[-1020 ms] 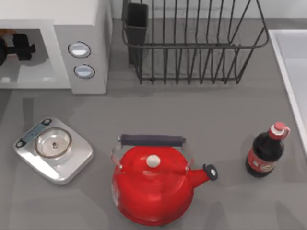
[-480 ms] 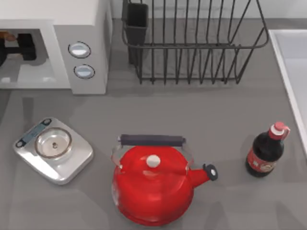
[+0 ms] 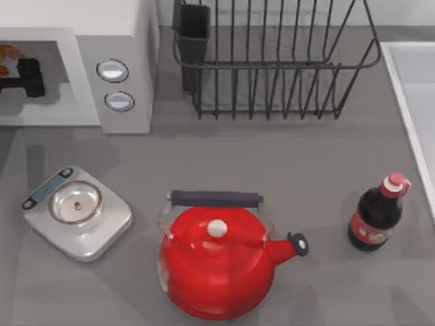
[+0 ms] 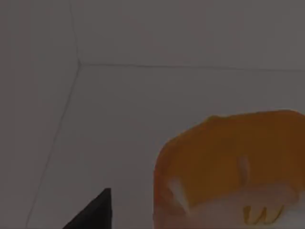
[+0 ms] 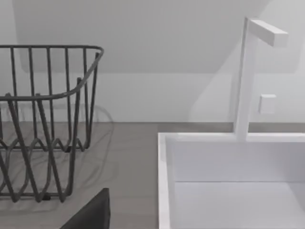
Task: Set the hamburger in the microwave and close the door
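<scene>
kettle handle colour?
Dark navy-black grip on the red kettle; handle shows best in the top view.

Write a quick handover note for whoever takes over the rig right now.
Left gripper: inside the microwave cavity, beside the hamburger; whether it grips the bun cannot be told.
Right arm: parked by the sink and dish rack.
Done: the hamburger is in the cavity.
Left: release if needed, pull the left arm out, close the door.
</scene>
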`<state>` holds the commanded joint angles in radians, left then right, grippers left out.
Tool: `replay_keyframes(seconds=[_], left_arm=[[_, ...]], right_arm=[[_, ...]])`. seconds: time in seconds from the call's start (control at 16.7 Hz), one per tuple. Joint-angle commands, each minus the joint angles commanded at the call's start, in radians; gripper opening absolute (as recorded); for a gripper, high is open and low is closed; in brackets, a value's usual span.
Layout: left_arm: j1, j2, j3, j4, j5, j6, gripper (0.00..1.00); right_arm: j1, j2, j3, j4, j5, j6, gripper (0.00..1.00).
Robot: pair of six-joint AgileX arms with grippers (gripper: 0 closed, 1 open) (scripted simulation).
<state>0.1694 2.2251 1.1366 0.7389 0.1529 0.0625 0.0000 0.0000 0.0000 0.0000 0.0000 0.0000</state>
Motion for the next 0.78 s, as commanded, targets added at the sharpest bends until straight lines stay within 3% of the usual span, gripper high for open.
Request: replay_keyframes(seconds=[0.48,0.78], left_arm=[[0.086,-0.275,-0.585,0.251,0.076,0.031,1.0],[0.114,-0.352,-0.728,0.335,0.1,0.043,1.0]], right_arm=[[0.0,0.0,0.0,0.0,0.0,0.0,1.0],[0.0,0.0,0.0,0.0,0.0,0.0,1.0]])
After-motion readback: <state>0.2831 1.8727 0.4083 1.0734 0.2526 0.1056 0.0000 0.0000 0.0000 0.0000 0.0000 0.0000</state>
